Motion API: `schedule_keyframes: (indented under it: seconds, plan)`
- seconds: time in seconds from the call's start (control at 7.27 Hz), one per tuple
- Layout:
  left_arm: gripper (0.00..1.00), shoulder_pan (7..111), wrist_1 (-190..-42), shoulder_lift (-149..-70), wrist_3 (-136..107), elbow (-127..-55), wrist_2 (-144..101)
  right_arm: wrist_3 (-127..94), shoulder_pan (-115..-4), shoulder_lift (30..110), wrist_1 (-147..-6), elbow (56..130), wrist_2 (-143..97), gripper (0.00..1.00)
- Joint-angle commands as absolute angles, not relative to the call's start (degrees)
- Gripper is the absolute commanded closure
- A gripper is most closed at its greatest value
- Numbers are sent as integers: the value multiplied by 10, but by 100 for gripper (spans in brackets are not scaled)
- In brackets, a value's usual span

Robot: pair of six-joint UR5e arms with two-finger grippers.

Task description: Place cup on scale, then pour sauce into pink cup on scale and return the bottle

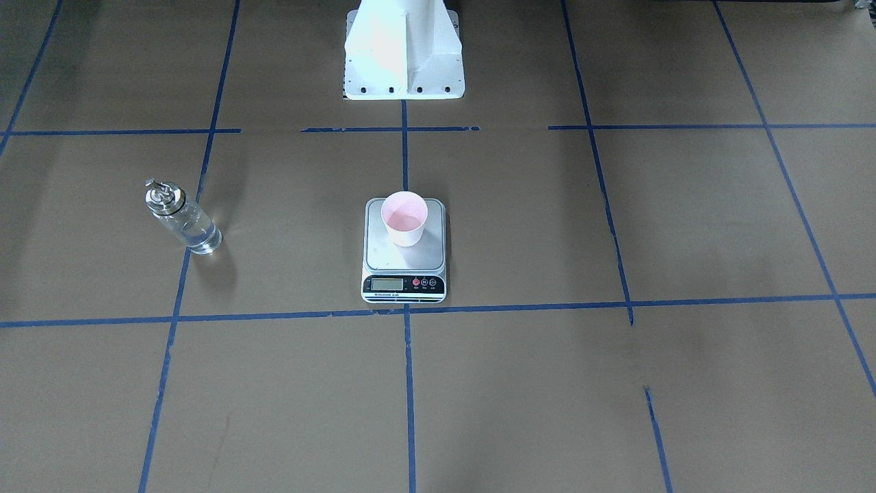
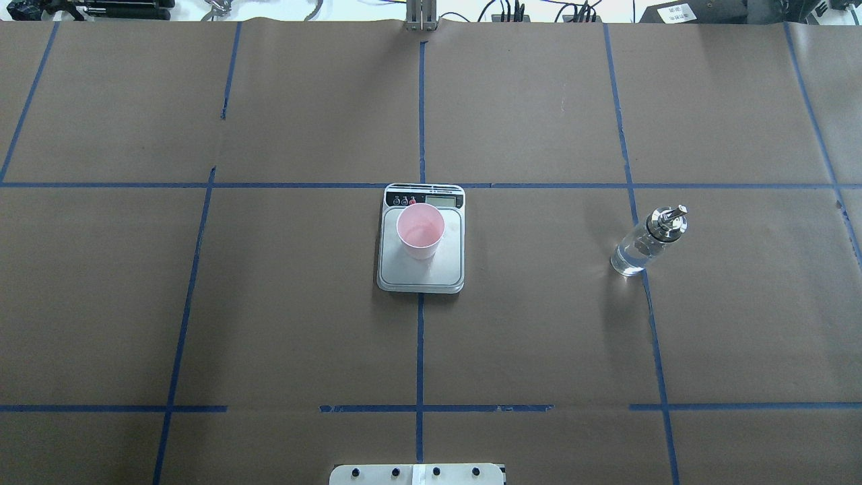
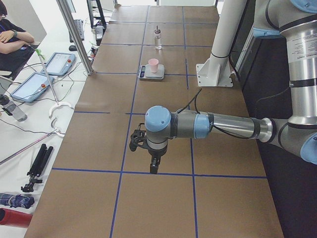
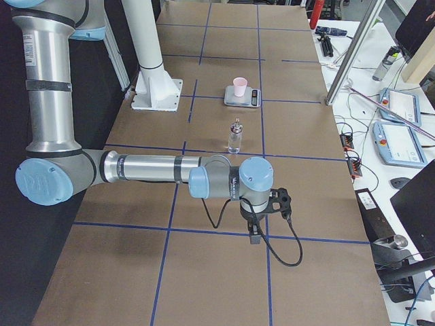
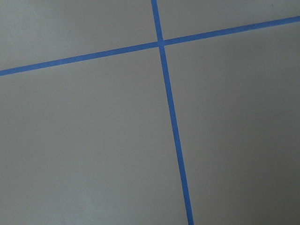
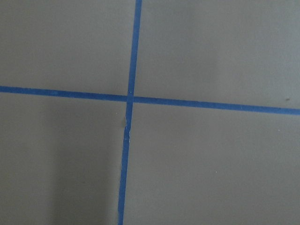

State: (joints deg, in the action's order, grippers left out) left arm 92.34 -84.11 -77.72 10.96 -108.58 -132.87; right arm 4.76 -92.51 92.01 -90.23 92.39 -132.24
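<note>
A pale pink paper cup [image 2: 420,231] sits on the silver-grey square scale [image 2: 431,273], centre frame — clear silver-capped bottle [image 2: 636,252] mid-right. Whether the left end effector [image 3: 154,167] or right end effector [image 4: 255,236] is apart, I cannot tell.

Pink cup [image 2: 420,231] upright on scale [image 2: 421,269]; bottle [image 2: 648,240] well apart.

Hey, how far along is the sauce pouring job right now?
Done: the pink cup stands on the scale. The bottle stands upright on the table, apart from the scale, held by nothing. In hand: nothing; the left hand and right hand hang over the table far from both. Whether sauce was poured I cannot tell; if not, pouring and returning remain.
</note>
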Motion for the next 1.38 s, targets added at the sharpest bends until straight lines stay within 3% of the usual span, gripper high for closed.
schedule_keyframes:
  seconds: [0.0,1.24]
  plan:
    - [0,923,-841,-775,108,-1086,-1330,50,-925,958,-869,946,-1326,0]
    - [0,920,-843,-785,111,-1067,-1325,50,-925,971,-867,961,-1342,0]
